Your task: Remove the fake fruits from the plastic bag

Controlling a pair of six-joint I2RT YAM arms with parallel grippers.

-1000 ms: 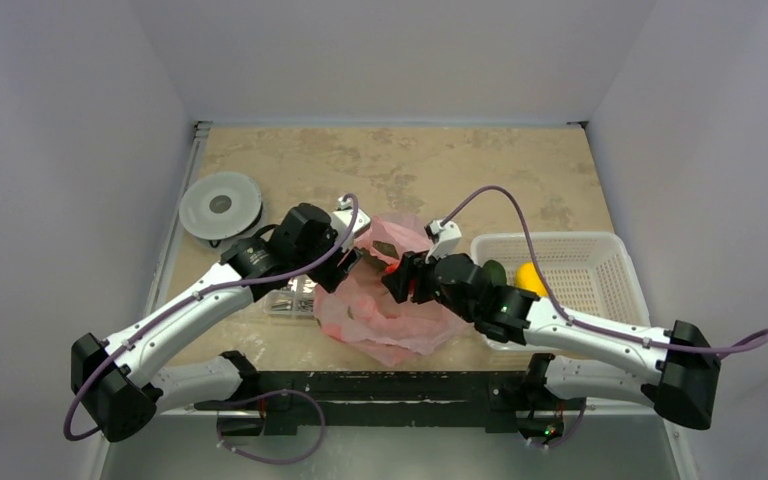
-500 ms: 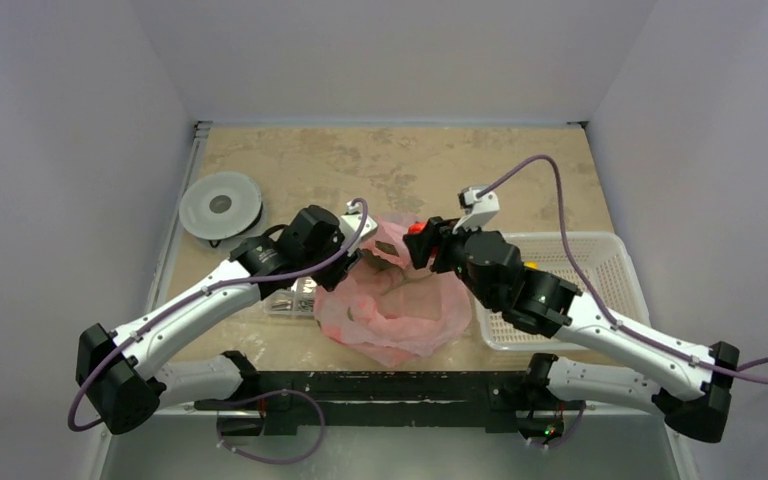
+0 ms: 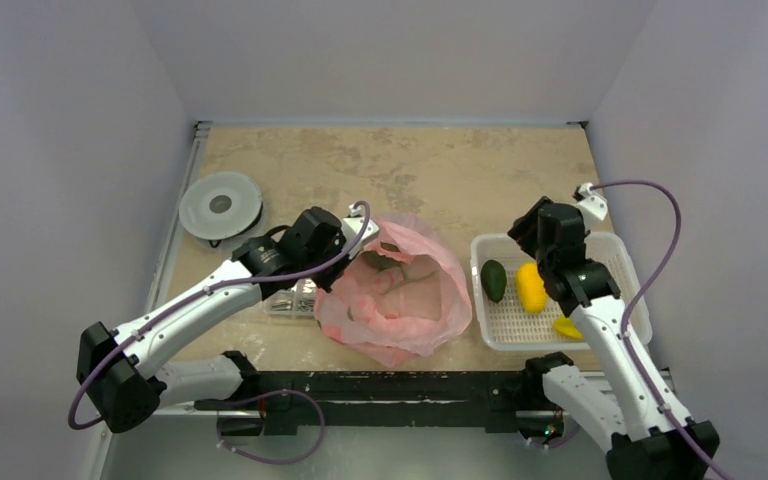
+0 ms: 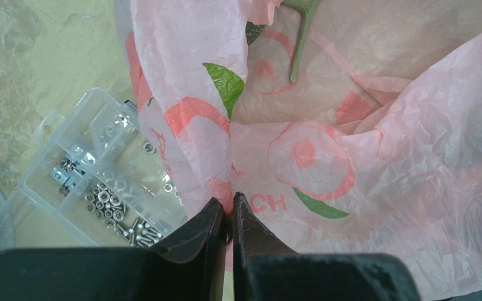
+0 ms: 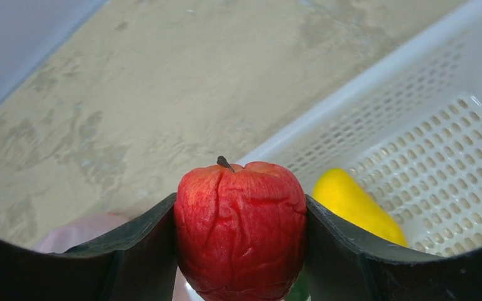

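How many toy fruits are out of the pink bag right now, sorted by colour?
Red: 1, the red apple, held in the right pincer
Green: 1, the green fruit in the white basket
Yellow: 2, the yellow fruits in the same basket
Total: 4
Whether any fruit is left inside the pink bag cannot be told.

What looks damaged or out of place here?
The red apple clamped in the right gripper has wrinkled, creased skin all over, as if it were dented or squashed. It is hard to tell whether the grip causes this or the apple is simply made that way. Nothing else stands out.
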